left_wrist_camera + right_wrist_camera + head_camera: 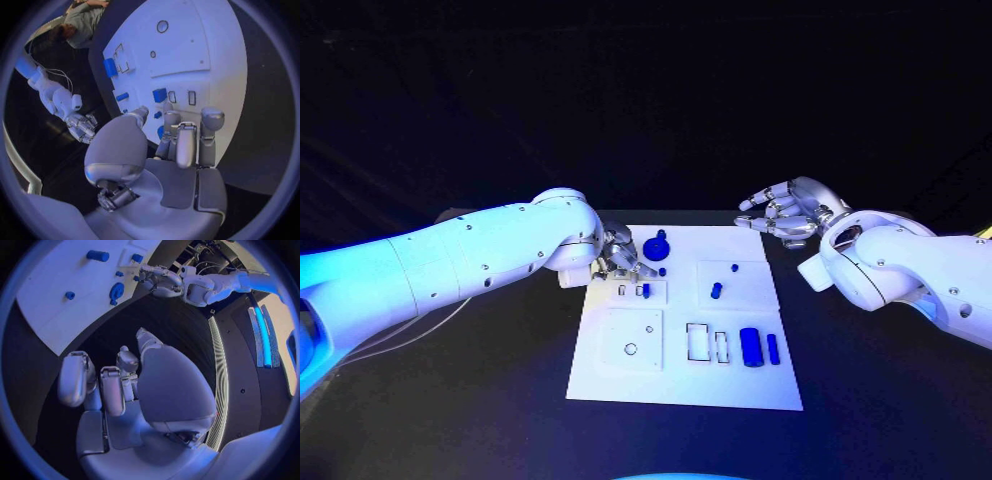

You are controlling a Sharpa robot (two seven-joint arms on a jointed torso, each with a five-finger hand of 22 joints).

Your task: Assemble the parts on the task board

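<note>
- the white board (733,385) lay mid-table, blue parts (751,346) scattered on it.
- the left hand (626,254) hovered over the board's far-left corner, fingers apart, holding nothing, nearest a small blue peg.
- the right hand (785,212) waited off the far-right corner, empty, loosely spread.

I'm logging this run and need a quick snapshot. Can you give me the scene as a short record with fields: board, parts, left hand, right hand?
board: white task board flat on the black table
parts: blue pieces on the board, among them a cylinder beside a thinner bar, and a small peg
left hand: left hand over the board's far left corner; whether it holds anything is unclear
right hand: right hand off the board past its far right corner, fingers apart, holding nothing
</note>
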